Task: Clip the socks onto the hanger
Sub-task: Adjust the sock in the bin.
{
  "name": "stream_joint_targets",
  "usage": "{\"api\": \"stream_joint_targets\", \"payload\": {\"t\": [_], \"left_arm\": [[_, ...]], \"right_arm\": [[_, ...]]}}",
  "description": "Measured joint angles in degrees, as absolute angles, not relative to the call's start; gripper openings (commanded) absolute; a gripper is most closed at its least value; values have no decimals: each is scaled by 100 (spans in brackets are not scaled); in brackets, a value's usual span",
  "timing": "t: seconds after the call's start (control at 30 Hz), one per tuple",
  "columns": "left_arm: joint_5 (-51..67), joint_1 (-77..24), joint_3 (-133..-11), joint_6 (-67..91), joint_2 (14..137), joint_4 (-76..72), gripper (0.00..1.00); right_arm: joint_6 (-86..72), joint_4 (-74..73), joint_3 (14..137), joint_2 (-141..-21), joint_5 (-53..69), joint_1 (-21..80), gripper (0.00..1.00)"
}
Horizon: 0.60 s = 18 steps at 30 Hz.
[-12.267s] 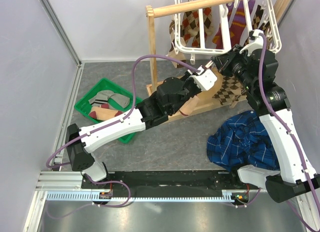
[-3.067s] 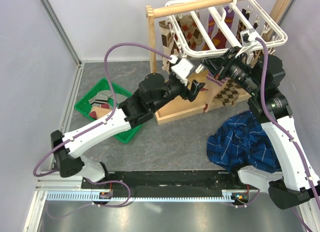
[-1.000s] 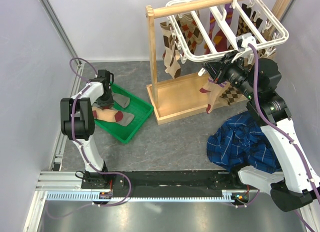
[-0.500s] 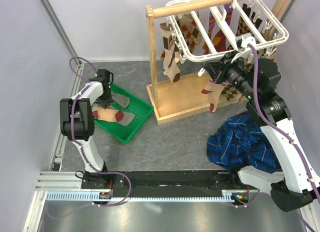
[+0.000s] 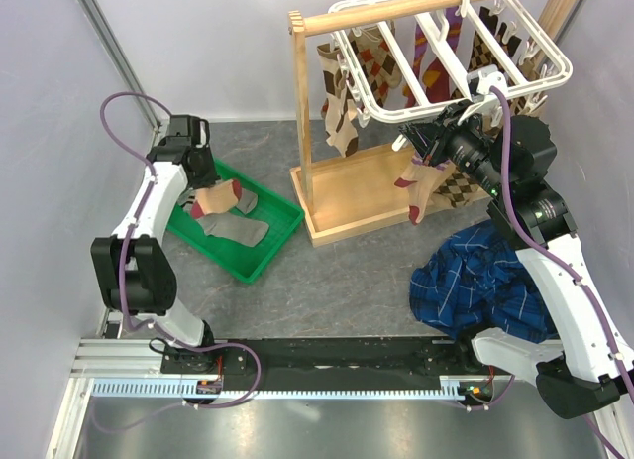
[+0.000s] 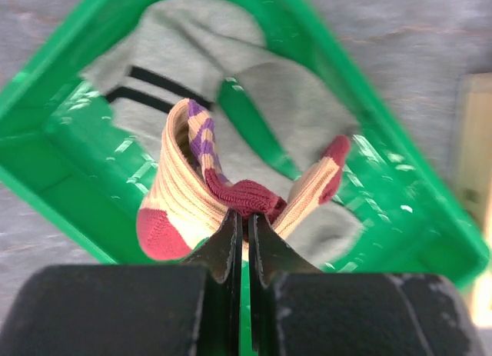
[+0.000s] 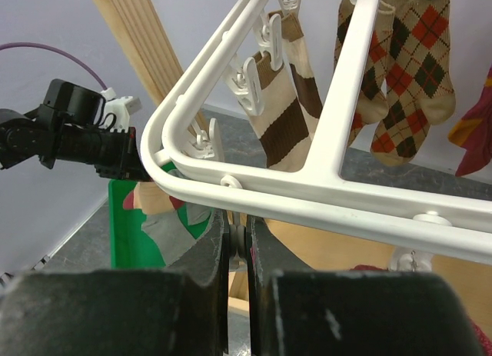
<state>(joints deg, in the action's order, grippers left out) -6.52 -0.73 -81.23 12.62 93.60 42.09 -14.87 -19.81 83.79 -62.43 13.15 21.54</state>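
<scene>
The left pincer (image 6: 240,217) holds a tan sock (image 6: 181,194) pinched tight above the green tray (image 6: 46,152), while the right pincer (image 7: 238,237) sits closed just under the hanger (image 7: 346,194) rim.

surface: I see 1 grey mottled table (image 5: 347,281) | left-rear: 1 green tray (image 5: 273,251) flat on it, set askew | rear-centre: wooden stand base (image 5: 347,196) resting on it, just beside the tray | right: 1 crumpled blue plaid cloth (image 5: 485,286), near that base
</scene>
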Motion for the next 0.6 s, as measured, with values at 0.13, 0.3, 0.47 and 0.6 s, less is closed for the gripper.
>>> {"api": "stream_joint_targets", "payload": {"t": [0.13,0.3,0.47,0.6], "left_arm": [[-388,-250,-7623,1610,8882,3870,2],[38,-604,-6320,2137,8488,3400,10],[342,-1227,-5664,2453,8471,3199,29],[480,-1326,-5500,2655,8353,2945,56]], "right_arm": [[-1470,-1981,8379,-6243,1313,2154,9],[-1450,-1981,8379,-6243,1310,2154,9],[-1411,-1981,8379,-6243,1310,2154,9],[-1404,-1981,8374,-6243,1310,2154,9]]}}
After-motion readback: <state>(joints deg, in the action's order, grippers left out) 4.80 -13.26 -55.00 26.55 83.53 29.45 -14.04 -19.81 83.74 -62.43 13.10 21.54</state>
